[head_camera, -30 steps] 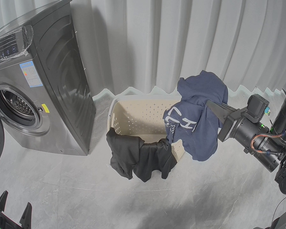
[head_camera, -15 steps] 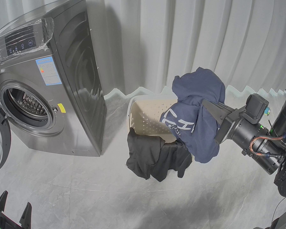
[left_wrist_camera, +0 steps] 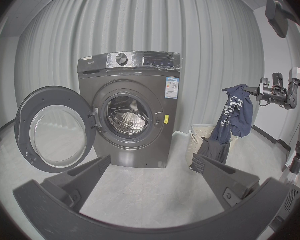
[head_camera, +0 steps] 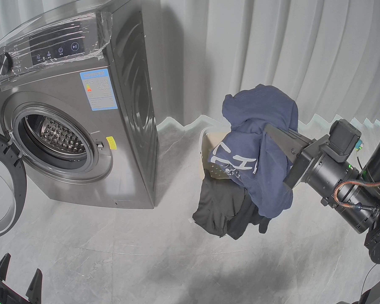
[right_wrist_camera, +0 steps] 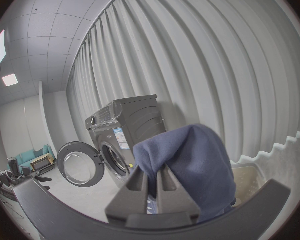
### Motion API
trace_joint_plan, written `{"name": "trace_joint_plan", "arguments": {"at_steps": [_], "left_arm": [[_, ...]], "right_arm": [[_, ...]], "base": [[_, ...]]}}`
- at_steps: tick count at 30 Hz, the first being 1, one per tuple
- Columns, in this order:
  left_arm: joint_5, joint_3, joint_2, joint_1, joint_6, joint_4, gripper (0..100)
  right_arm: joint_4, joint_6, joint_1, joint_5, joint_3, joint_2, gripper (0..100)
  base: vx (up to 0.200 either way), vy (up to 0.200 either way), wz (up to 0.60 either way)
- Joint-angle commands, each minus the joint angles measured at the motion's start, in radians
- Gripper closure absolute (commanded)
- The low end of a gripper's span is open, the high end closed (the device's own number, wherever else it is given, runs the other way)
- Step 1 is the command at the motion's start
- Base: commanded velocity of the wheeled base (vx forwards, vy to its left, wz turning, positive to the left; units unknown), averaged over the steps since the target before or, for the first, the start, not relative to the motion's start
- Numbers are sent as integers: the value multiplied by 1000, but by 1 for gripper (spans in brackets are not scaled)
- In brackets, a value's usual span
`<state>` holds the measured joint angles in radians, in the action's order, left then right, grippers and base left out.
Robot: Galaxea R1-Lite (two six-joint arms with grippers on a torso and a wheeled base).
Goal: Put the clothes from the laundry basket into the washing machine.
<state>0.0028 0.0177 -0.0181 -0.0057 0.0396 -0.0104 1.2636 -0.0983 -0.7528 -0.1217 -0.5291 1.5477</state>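
Surroundings: a grey washing machine [head_camera: 71,119] stands on the floor [head_camera: 135,250] in front of a white curtain [head_camera: 261,43]. Its round door [head_camera: 4,186] is swung wide open on the robot's left and the drum is exposed.
Basket: the beige laundry basket [head_camera: 207,134] sits on the floor near the curtain, beside the machine's side panel.
In the way: a black garment [head_camera: 226,207] is draped over the basket's near rim and hangs down its outside. The navy sweatshirt [head_camera: 257,148] hangs in front of the basket and hides most of it in the head view.
Right arm: stretched forward from the robot's right and held raised over the basket. The right end effector [right_wrist_camera: 153,170] is clenched on a fold of the navy sweatshirt.
Clothes: the sweatshirt bunches over the fingers and hangs in the air, its lower part reaching the black garment.
Left arm: low at the robot's near left. The left end effector [left_wrist_camera: 150,159] faces the machine's front, its fingers spread apart with nothing between them.
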Motion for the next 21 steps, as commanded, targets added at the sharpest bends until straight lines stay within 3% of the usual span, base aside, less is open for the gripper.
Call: {"name": "trace_joint_plan", "arguments": {"at_steps": [1,21], "left_arm": [[0,-13,18,0,0,0,0],[0,-13,18,0,0,1,0]], "right_arm": [[-1,0,-10,1,0,2,100],[28,-3,-34,1,-29,9,100]], "base": [[0,200,0],[0,200,0]]}}
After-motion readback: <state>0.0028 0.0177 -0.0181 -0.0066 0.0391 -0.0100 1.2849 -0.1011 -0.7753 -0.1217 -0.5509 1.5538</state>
